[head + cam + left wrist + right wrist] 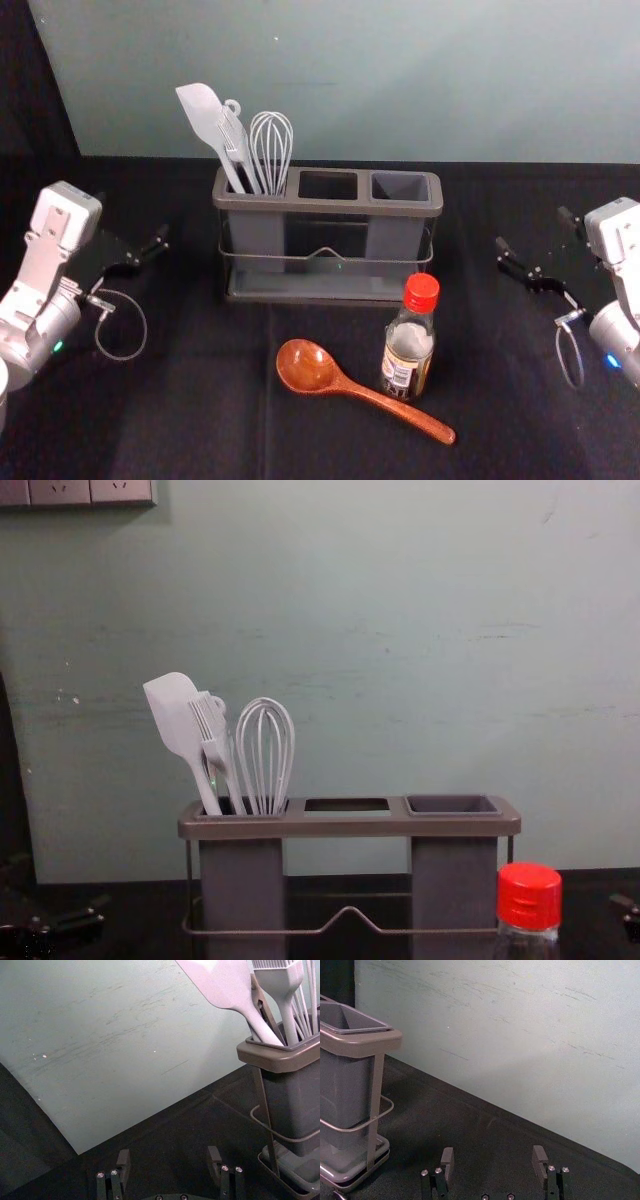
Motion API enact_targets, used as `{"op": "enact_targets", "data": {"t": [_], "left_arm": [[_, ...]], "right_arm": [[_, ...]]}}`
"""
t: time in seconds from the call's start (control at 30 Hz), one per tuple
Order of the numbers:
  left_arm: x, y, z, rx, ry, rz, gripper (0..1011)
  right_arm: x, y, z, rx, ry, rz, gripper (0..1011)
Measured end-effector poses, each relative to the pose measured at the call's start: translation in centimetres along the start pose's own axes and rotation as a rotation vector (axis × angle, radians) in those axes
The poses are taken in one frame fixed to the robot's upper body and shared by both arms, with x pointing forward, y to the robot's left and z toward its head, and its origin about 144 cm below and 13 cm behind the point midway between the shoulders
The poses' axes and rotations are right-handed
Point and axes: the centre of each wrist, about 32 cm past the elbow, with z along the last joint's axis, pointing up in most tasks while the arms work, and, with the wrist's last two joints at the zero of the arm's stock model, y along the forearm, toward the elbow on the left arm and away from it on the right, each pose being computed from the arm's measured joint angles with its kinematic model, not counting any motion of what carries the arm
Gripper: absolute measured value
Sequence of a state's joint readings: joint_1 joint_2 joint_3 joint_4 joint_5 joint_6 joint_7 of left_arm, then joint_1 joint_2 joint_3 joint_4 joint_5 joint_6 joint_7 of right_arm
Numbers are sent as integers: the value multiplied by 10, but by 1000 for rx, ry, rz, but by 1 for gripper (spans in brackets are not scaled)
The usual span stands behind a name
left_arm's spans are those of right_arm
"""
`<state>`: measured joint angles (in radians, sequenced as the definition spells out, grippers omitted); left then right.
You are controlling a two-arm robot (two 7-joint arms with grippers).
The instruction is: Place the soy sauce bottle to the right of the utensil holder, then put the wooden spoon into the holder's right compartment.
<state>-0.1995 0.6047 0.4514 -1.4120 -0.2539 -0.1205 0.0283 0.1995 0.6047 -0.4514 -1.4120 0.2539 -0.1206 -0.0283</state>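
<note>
My left gripper is open and empty, left of the utensil holder; the left wrist view shows the gripper with its fingers apart. Right of the holder, my right gripper is also open, as the right wrist view shows for the gripper. The red-capped soy sauce bottle stands upright in front of the holder's right part. Beside its base lies the wooden spoon, bowl to the left, handle running toward the front right. The holder's right compartment is empty.
A spatula, a brush and a whisk stand in the holder's left compartment and rise above its rim. Behind the holder is a pale wall. Black cloth covers the table.
</note>
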Motion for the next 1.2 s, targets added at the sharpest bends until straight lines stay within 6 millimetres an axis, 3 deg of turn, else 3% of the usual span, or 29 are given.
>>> {"op": "enact_targets", "data": {"t": [1.2], "left_arm": [[0,0,0,0,0,0,1005]], "right_arm": [[0,0,0,0,0,0,1003]]}}
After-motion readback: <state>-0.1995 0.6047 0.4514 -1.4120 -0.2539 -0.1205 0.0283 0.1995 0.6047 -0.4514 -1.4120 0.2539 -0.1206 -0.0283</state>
